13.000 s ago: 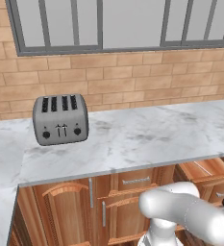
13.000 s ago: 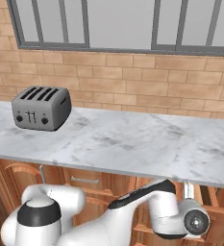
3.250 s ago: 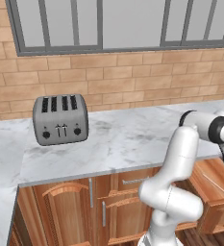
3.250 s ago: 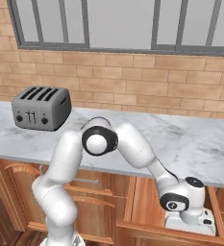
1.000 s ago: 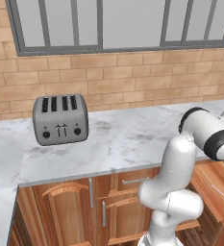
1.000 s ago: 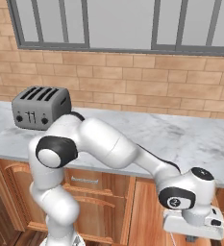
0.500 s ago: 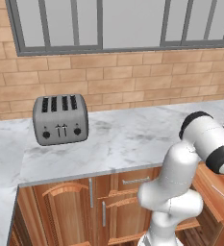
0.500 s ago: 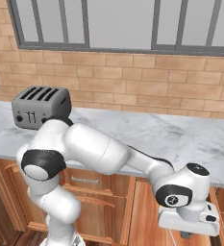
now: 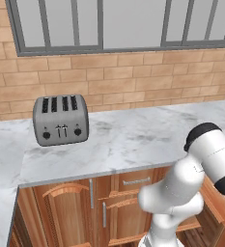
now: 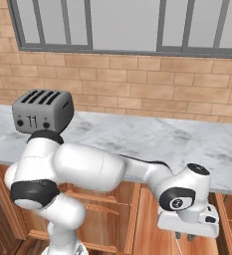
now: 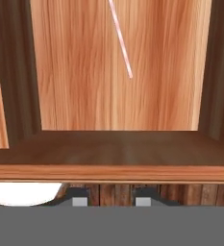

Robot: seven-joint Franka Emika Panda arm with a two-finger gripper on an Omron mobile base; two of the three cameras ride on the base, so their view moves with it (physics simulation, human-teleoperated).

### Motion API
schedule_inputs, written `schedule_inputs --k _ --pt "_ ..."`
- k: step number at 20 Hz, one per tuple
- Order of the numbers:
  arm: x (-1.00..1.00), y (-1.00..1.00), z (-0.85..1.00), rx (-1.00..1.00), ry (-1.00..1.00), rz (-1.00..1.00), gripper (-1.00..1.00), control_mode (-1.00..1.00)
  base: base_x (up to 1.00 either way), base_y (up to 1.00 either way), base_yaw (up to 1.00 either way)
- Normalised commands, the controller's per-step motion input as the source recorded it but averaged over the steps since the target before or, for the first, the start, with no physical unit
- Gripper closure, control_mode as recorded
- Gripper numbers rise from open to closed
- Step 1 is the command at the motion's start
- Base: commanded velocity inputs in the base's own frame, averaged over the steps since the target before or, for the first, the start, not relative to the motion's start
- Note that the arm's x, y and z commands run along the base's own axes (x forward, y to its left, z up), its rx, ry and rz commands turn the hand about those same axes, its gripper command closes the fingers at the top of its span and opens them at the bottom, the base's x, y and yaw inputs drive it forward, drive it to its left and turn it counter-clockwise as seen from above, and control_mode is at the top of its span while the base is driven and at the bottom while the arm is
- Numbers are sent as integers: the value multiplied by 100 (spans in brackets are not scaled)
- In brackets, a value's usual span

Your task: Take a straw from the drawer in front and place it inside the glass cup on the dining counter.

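Below the marble surface [image 10: 187, 139], the tool [image 11: 106, 198] hangs low over the open drawer [image 11: 118, 144], pointing down into it. Its two dark fingertips [image 11: 79, 197] stand a little apart with nothing between them; tool partly open, gripping nothing. Ahead of the tool, well beyond the near wall of the drawer, the straw [image 11: 121, 44] lies alone on the wooden drawer floor, slanting, pale pink, clear of the fingertips. Behind the arm, on the surface against the brick wall, a grey toaster [image 9: 61, 119] stands upright.
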Motion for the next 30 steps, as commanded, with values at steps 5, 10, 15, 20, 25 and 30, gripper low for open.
schedule_inputs --k 5,10,15,20,25,30 --pt "51 16 -1 0 7 0 -100 -100 0 0 0" --pt "47 7 -8 0 9 0 -100 -100 0 0 0" --pt "33 0 -29 0 9 0 -100 -100 0 0 0" --pt "7 0 -13 0 7 0 -100 -100 0 0 0" --pt "0 0 0 0 3 0 -100 -100 0 0 0" --pt "0 0 0 1 1 0 -100 -100 0 0 0"
